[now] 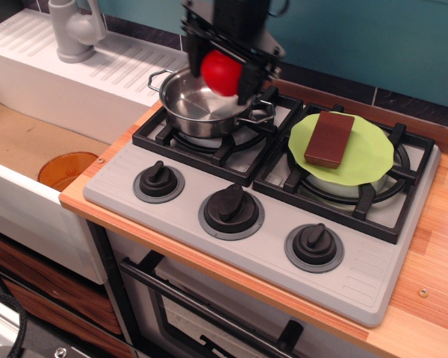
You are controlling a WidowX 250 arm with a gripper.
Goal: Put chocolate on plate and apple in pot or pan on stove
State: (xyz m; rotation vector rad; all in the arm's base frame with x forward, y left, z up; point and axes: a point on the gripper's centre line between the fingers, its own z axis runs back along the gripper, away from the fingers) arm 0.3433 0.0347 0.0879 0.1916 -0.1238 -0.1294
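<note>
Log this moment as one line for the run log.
gripper: shut on apple, above pot | chocolate: on plate | pot: on stove's left burner | apple: not yet in pot

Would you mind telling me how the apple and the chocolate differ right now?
The apple is round, glossy red; the chocolate is a flat brown block. The apple is held in the claw above the pot; the chocolate lies on the green plate. Both are over the stove.
</note>
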